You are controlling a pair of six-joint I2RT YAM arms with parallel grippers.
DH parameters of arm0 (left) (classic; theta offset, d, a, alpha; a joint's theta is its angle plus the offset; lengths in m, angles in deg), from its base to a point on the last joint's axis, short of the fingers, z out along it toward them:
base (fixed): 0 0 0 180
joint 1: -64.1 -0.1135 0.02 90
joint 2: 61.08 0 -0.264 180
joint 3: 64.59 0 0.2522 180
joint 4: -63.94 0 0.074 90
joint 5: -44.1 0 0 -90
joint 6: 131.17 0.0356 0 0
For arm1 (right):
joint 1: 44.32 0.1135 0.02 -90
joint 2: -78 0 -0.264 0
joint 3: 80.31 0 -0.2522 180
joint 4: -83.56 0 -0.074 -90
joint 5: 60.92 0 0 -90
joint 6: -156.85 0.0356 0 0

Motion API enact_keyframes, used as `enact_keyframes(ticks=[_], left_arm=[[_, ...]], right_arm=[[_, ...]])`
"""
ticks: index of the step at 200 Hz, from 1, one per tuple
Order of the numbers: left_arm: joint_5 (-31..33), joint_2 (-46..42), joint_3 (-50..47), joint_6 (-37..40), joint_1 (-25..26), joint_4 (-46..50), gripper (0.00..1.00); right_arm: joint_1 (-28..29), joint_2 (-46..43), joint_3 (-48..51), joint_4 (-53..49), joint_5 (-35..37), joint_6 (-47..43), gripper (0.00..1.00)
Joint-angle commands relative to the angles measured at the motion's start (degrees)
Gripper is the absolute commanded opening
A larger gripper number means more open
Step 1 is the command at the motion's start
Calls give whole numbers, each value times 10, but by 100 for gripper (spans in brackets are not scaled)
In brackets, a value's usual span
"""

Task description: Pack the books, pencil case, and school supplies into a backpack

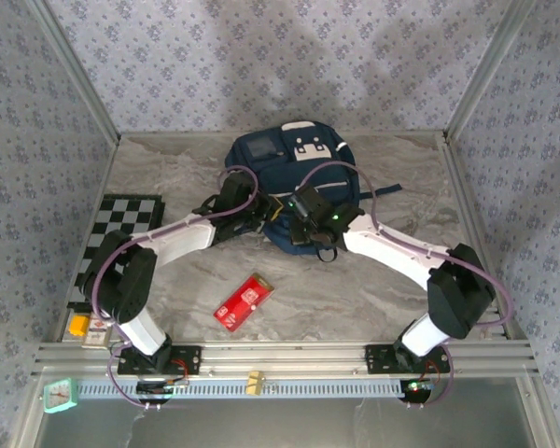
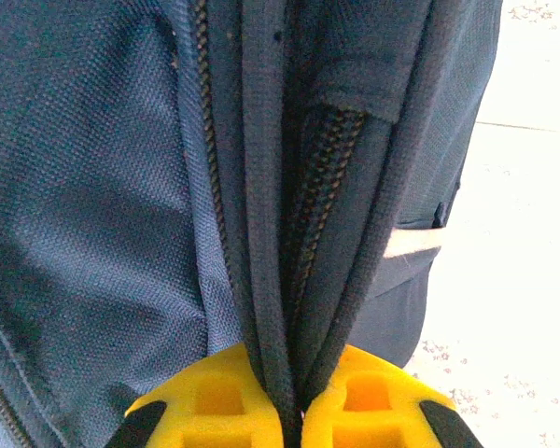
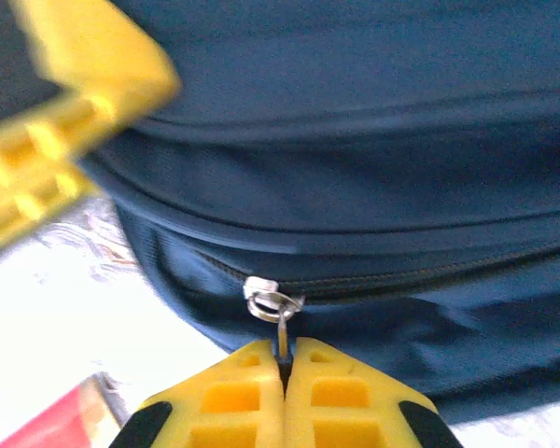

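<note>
The left gripper [image 2: 290,411] pinches a seam of the backpack [image 2: 93,187]; the right gripper [image 3: 283,378] clamps its zipper pull [image 3: 282,327]. White markings on the red packet [image 1: 245,301] are unreadable.

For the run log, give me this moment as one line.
left gripper: shut on backpack seam | right gripper: shut on zipper pull | red packet: on table, not packed

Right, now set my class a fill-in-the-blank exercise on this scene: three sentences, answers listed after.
1. The right gripper, shut on the backpack's zipper pull, has ____ fingers.
2. The left gripper pinches a fabric fold of the ____.
3. The packet lying on the table outside the backpack is ____.
Answers: yellow; backpack; red.
</note>
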Motion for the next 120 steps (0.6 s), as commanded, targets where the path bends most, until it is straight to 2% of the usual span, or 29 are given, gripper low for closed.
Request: enact_keyframes(ticks=[1,20,40,66,90,120], left_arm=[[4,-46,25,56,-46,21,0],[-15,-64,24,85,-73,44,0],[-64,-58,43,117,-110,62,0],[-106,-37,70,146,-139,70,0],[-104,-8,123,203,-159,125,0],[-136,61,195,250,-182,132,0]], right_arm=[[-24,-48,39,-86,56,16,0],[-59,-80,60,-103,70,16,0],[-91,-102,72,-114,79,-1,0],[-102,-106,59,-132,104,-27,0],[-67,-106,42,-108,51,-67,0],[3,-72,-2,-63,-9,-50,0]])
